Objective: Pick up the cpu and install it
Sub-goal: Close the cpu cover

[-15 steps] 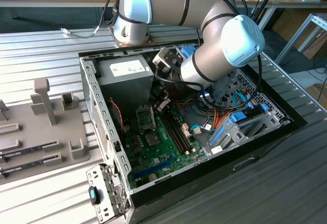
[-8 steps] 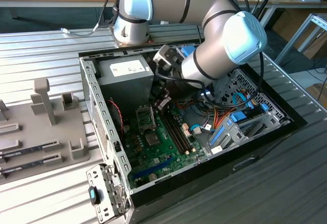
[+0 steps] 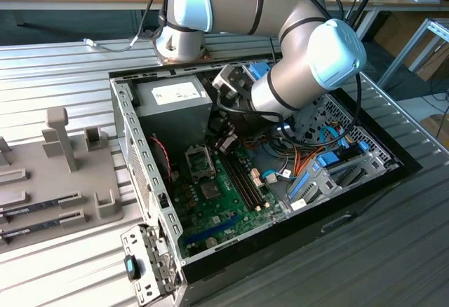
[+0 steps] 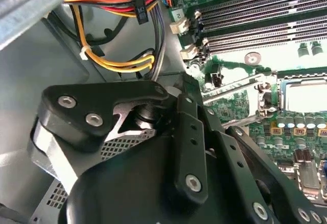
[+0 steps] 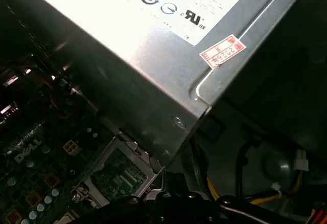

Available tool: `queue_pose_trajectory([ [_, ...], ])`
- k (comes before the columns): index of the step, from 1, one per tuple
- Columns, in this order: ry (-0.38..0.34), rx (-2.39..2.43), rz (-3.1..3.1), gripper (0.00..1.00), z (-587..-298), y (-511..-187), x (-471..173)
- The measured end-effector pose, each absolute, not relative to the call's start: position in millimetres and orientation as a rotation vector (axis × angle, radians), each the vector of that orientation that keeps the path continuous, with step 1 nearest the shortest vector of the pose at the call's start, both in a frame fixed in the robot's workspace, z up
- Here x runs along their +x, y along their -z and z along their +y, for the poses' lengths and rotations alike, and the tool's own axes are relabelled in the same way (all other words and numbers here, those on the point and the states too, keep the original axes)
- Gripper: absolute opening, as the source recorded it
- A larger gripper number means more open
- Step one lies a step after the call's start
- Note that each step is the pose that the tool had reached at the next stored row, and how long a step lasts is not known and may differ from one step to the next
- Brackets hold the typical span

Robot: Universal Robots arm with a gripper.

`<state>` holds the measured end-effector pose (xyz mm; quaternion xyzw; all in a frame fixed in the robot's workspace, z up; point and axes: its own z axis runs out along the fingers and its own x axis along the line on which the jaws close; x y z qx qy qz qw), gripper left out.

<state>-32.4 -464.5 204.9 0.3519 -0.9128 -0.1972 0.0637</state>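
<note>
Landmark: the grey power supply box (image 3: 175, 105) sits in the back corner of the open computer case (image 3: 133, 154), and everything below is placed from it.
Arm: the robot arm (image 3: 309, 58) bends down into the case, and its wrist passes just beside the power supply box on the exterior view's right.
Gripper: the gripper (image 3: 225, 144) hangs low over the green motherboard (image 3: 217, 212), near the front corner of the power supply box.
Claw state: it is together, but I cannot tell whether it is clamped on anything. In both wrist views I see the black body but cannot make out whether the tip holds anything.
Socket: the hinged metal socket frame (image 3: 198, 161) lies on the board just in front of the power supply box. It is near the gripper, on the exterior view's left of it.
Cpu: I cannot tell where it is. The square inside the frame glares pale in the second wrist view (image 4: 305, 95). In the first wrist view it looks green and gridded (image 5: 118, 175), so I cannot say whether a chip lies in it.
Memory slots: the long black memory slots (image 3: 245, 181) run along the board beyond the socket, farther from the power supply box.
Wires: a bundle of yellow and orange wires (image 4: 112, 60) loops over the case floor next to the board.
Sticker: a red-printed sticker (image 5: 222, 50) sits near one top corner of the power supply box.
Outside the case: a grey fixture tray (image 3: 42, 174) lies on the slatted metal table (image 3: 70, 76), well apart from the power supply box on the exterior view's left. It has long dark sticks (image 3: 42, 207) in its slots.
</note>
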Motion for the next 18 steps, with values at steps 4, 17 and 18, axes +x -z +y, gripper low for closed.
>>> queue_pose_trajectory([
  [4, 0.597, 1.055, -2.761, 0.11, -464.3, -204.5, -34.2],
  [17, 0.607, 1.051, -2.764, 0.11, -465.1, -206.0, -36.7],
  [18, 0.612, 1.051, -2.764, 0.11, -465.2, -206.6, -36.7],
])
